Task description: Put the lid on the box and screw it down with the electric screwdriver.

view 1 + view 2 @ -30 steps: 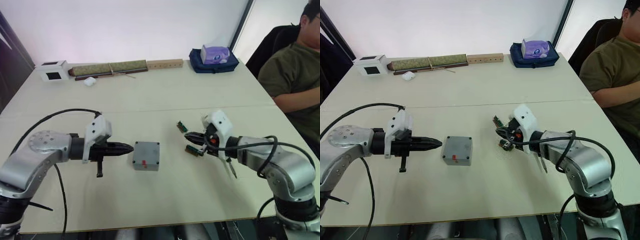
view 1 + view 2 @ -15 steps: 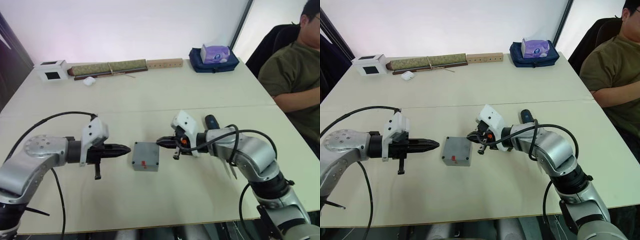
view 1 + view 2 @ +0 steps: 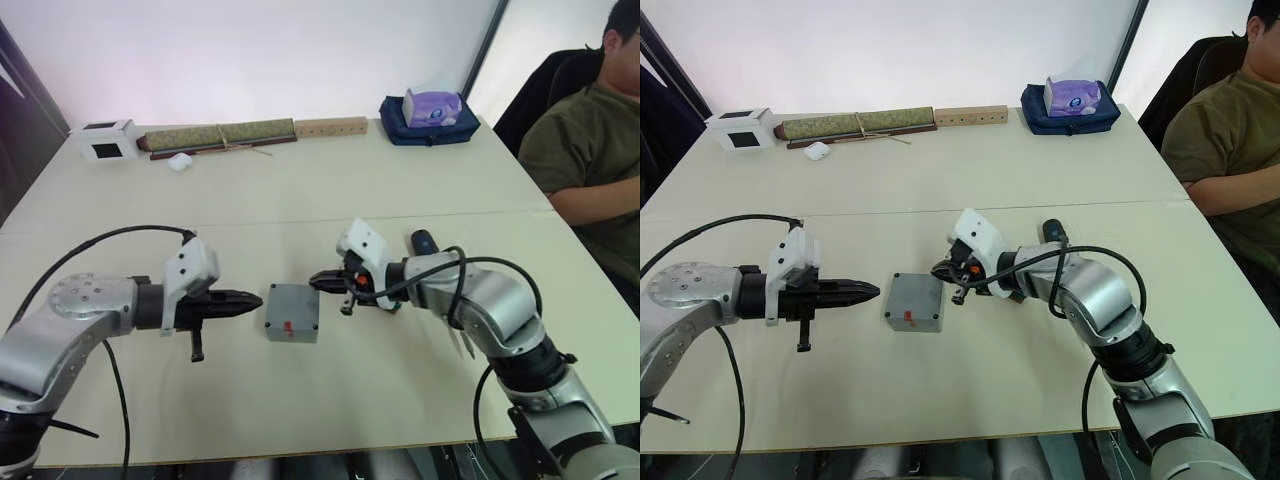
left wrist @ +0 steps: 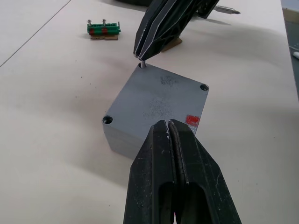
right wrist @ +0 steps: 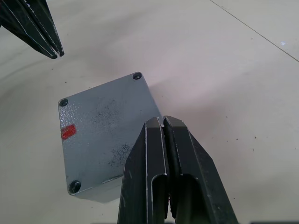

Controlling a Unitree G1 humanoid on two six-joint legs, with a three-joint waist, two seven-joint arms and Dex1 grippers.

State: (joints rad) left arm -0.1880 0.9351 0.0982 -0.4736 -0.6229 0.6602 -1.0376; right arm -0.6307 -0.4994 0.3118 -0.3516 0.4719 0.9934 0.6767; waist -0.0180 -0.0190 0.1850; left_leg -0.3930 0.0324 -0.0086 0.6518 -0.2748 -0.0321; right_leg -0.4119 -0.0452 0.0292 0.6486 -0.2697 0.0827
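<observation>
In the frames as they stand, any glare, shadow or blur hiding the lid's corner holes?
Left wrist view: lid evenly lit, holes sharp, left end effector soft up close. Right wrist view: right end effector covers one corner; faint sheen on the table.

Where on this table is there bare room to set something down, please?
The near table in front of the lid is bare, as is the middle band between the lid and the back row: white cube, long bundle, wooden block, tissue pouch. It is crowded around the lid, between left gripper and right gripper.
</observation>
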